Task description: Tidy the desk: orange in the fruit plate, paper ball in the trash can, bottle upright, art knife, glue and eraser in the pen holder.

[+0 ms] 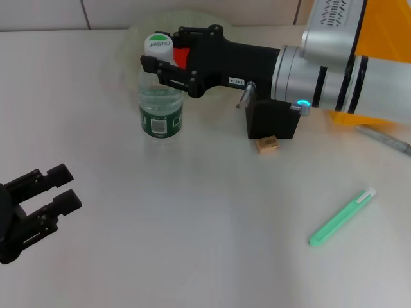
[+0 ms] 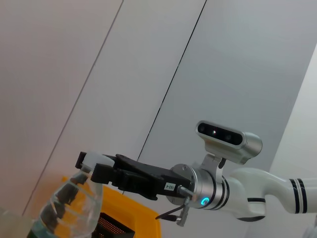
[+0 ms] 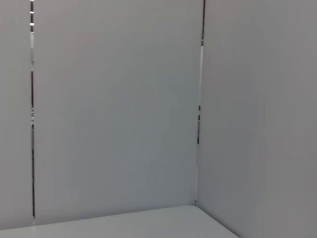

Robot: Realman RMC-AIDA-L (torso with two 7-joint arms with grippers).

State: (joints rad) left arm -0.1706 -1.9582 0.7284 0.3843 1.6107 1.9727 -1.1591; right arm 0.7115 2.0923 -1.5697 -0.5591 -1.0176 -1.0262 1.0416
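Bottle, upright at upper centre-left of the tabletop; right hand grasps its neck below the white cap. Light, thin-walled and crushable, it is best held at the stiffer neck. Left hand idles released, lower left.

Right end effector crowding bottle top; pen holder, eraser blocking bottle's right; worktop lying open nearer robot.
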